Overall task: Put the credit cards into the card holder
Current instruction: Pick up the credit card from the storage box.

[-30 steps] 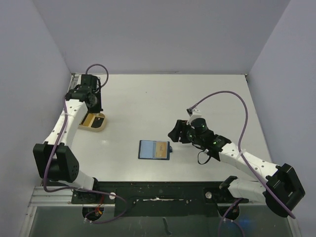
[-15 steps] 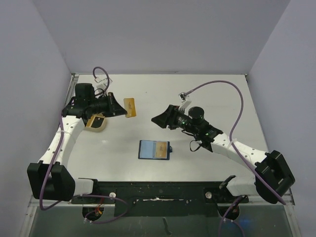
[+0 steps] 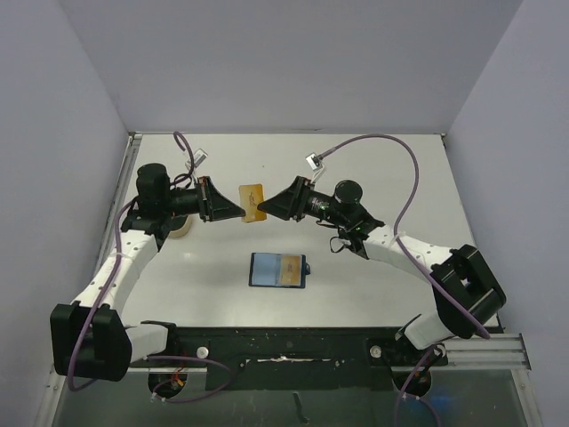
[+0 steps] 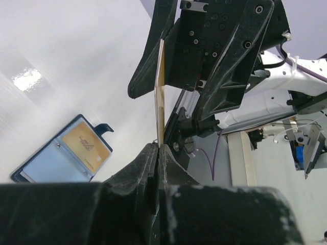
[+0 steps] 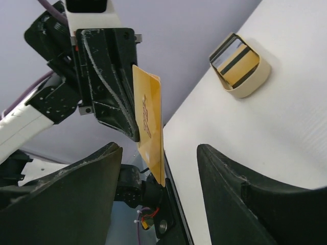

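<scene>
Raised card: gold, darker script mark. Card holder: navy outside, pale blue lining. Slotted card: gold. Tray: beige. Left tool, right tool: black.

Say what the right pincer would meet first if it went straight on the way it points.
Most likely the tan card, held on edge in the shut left pincer. The open right pincer points straight at it, though exact depth is unclear.

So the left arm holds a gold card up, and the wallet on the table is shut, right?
No, the wallet lies open on the table, as the top view shows. The left gripper does hold the gold card up.
</scene>
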Available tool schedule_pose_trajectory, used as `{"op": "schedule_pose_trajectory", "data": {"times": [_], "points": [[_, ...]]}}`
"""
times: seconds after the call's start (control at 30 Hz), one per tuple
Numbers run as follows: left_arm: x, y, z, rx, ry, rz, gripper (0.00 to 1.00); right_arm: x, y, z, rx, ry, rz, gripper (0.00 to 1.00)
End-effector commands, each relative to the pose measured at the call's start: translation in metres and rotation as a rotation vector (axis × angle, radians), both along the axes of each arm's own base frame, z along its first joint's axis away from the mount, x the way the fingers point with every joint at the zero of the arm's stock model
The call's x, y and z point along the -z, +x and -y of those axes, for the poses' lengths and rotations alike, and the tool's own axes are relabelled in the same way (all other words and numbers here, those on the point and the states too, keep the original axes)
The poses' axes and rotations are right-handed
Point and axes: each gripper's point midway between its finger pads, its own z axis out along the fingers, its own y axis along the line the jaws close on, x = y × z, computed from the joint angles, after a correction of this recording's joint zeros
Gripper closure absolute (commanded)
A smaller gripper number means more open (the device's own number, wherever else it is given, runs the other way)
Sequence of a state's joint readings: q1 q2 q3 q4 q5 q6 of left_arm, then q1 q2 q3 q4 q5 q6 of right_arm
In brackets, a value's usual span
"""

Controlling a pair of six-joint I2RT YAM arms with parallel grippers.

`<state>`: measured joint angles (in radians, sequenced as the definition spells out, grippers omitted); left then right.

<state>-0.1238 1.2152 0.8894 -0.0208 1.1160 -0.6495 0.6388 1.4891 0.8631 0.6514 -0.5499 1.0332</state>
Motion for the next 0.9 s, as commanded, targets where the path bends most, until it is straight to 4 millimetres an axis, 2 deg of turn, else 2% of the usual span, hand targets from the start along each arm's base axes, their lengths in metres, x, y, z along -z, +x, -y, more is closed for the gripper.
{"op": "schedule_pose_trajectory", "data": {"times": [0.0,0.1,0.23,0.33,0.47,0.73,0.87], "points": [[-0.020,-0.011,0.004,0.086,-0.065,0.088,1.00,-0.040,-0.015,-0.006,-0.106,0.117,0.109,0.42],[-0.015,-0.009,0.004,0.085,-0.063,0.067,1.00,-0.039,-0.018,-0.007,-0.130,0.127,0.107,0.53],[-0.002,0.000,-0.001,0.049,-0.040,0.026,1.00,-0.038,-0.024,-0.006,-0.156,0.139,0.107,0.77],[0.010,0.007,-0.008,0.032,0.019,0.017,1.00,-0.034,-0.025,-0.003,-0.154,0.129,0.102,0.86],[0.022,0.011,-0.016,0.015,0.091,-0.014,1.00,-0.027,-0.026,0.002,-0.150,0.113,0.095,0.90],[0.008,0.009,-0.013,0.011,0.025,0.011,1.00,-0.020,-0.023,0.002,-0.138,0.095,0.070,1.00],[0.009,0.016,-0.021,-0.044,0.046,0.018,1.00,0.000,-0.009,0.009,-0.055,0.030,0.016,1.00]]}}
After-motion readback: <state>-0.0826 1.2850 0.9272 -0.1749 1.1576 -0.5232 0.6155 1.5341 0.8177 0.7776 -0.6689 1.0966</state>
